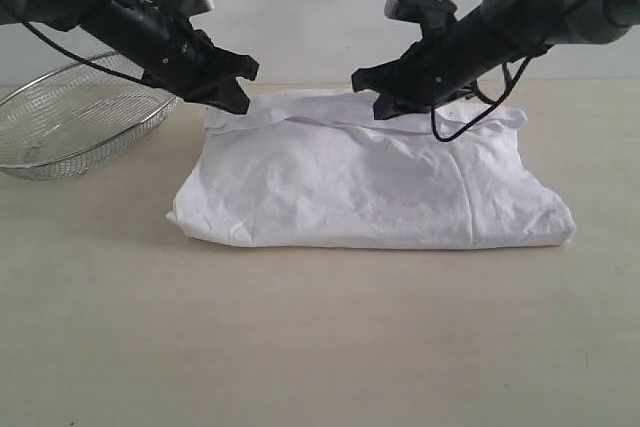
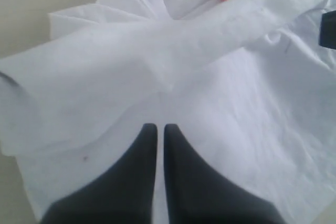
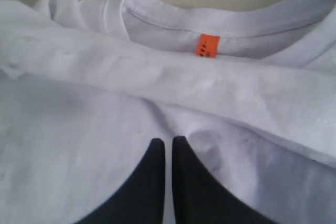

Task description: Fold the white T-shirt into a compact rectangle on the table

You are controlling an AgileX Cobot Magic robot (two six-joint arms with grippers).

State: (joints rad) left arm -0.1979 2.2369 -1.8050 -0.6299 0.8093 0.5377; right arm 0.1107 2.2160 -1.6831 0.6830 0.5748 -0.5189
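Fingers (image 2: 142, 161) of the left gripper (image 1: 240, 92) were pressed together and the right gripper (image 1: 368, 95) was closed too, both in the air above the white T-shirt (image 1: 370, 187), which lay folded mid-frame on the table (image 1: 300, 347). Whether cloth was pinched, I couldn't tell. The orange tag (image 3: 208, 45) peeked out at the collar. It looked like more folds were to come, and next the left gripper would need to go to the shirt's upper left side.
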